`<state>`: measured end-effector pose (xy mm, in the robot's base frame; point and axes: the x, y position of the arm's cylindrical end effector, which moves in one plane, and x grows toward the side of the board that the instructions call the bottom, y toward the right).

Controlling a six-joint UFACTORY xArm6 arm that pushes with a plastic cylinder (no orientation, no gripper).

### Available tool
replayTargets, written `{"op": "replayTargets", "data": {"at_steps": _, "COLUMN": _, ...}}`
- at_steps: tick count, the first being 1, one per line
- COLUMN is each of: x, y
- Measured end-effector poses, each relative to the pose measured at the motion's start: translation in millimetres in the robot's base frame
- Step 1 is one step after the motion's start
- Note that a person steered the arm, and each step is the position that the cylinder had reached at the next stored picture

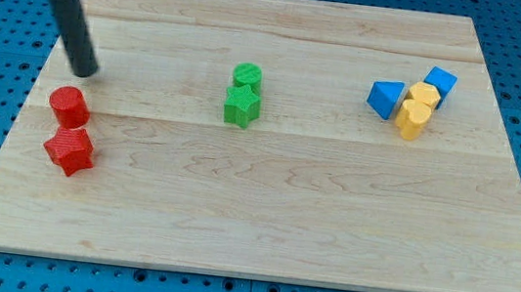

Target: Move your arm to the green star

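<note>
The green star [241, 107] lies near the middle of the wooden board [262, 215], touching a green cylinder [247, 75] just above it. My tip [85, 73] is at the view's left, far to the left of the green star. It stands just above a red cylinder [66, 104], with a small gap between them.
A red star [69, 151] lies below the red cylinder. At the view's right sits a cluster: a blue triangular block [385, 98], a blue cube [440, 83] and two yellow blocks [416, 110]. Blue pegboard surrounds the board.
</note>
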<state>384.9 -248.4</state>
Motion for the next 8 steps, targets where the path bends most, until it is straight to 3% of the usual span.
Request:
{"op": "replayTargets", "data": {"at_steps": 1, "x": 49.6, "y": 24.7}}
{"op": "replayTargets", "data": {"at_steps": 2, "x": 49.7, "y": 40.4}}
{"op": "replayTargets", "data": {"at_steps": 3, "x": 76.4, "y": 44.1}}
{"op": "replayTargets", "data": {"at_steps": 8, "x": 77.3, "y": 79.8}}
